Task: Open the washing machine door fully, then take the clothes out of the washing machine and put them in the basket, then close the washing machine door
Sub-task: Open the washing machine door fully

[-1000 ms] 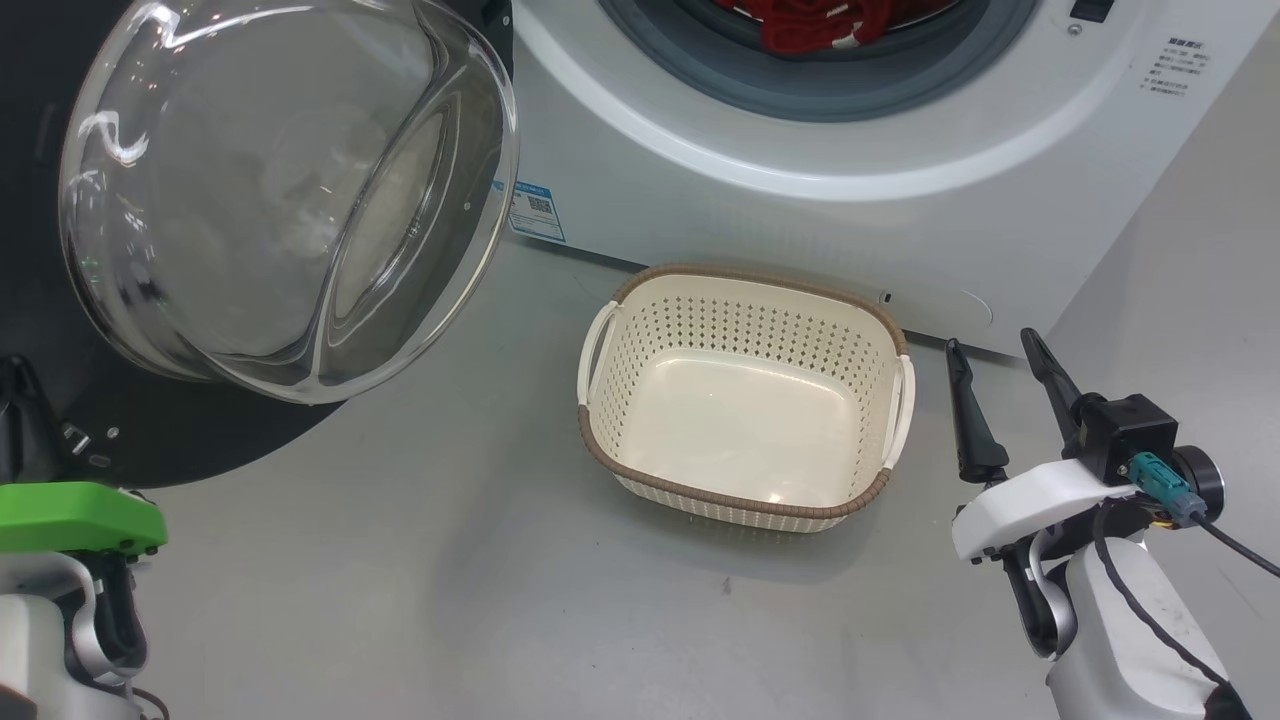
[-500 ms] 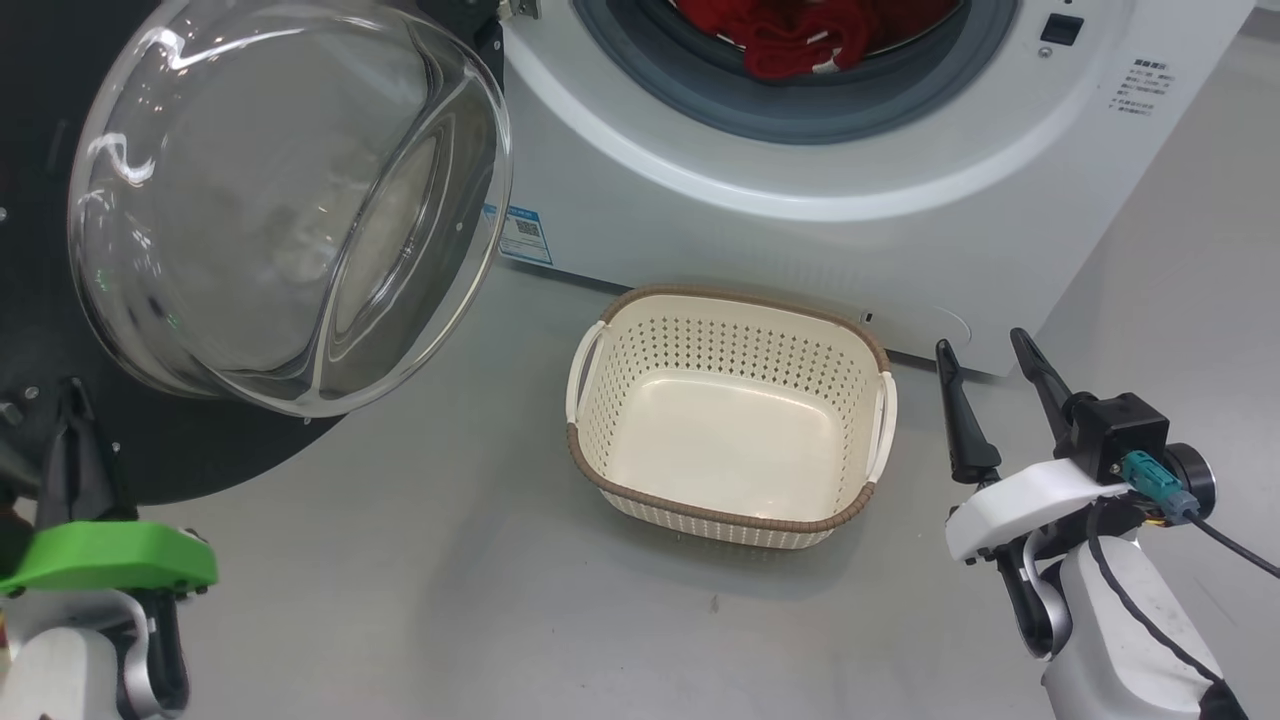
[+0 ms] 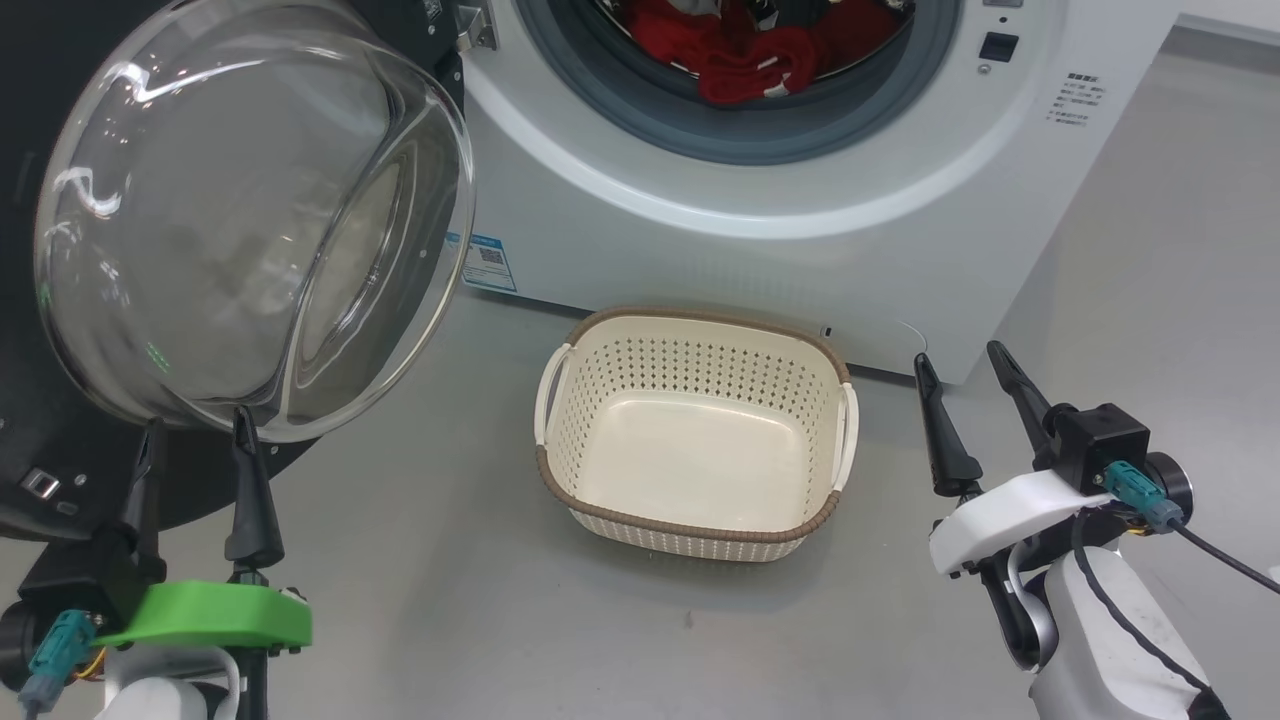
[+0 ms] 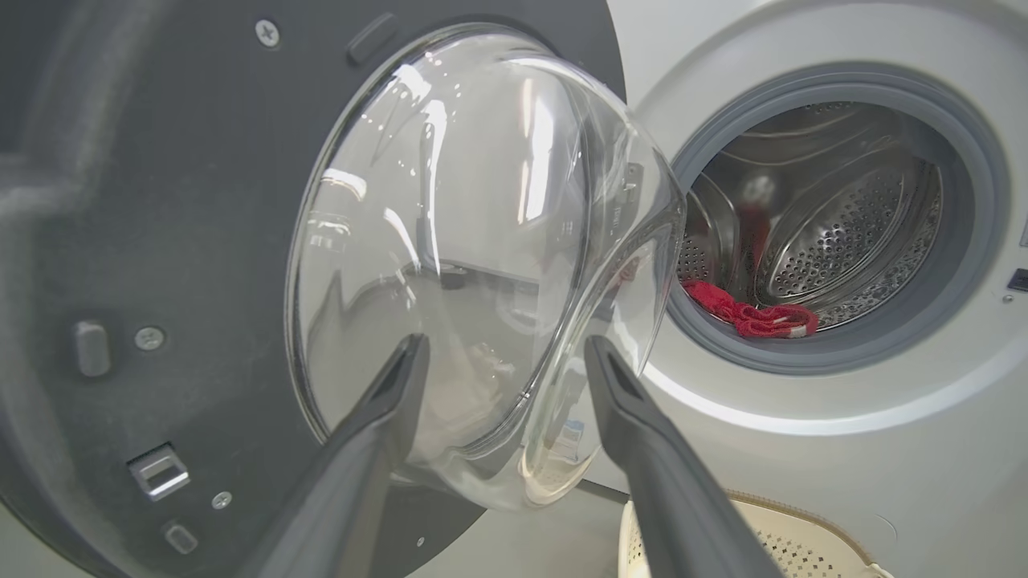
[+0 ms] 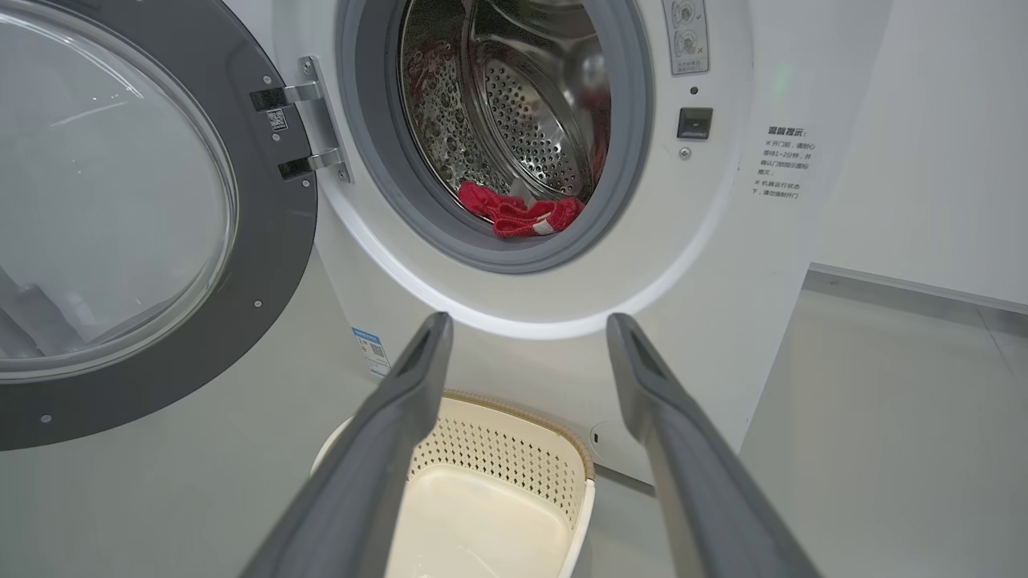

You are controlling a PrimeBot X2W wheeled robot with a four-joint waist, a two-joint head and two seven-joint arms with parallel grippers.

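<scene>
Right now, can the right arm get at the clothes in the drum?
Probably yes: the washing machine door stands swung aside, and the open right gripper faces the clothes with nothing between.

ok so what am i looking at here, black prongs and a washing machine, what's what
Three cameras on one wheeled, two-armed robot. The wide picture looks down from its head; the other two look along each arm's two long dark fingers. The left gripper is open near the lower edge of the big round black-rimmed door with a clear glass bowl, swung open. The right gripper is open too, holding nothing. On the grey floor stands an empty cream perforated plastic basket, before the white front-loading washing machine. The bright red fabric garment lies in its drum.
</scene>
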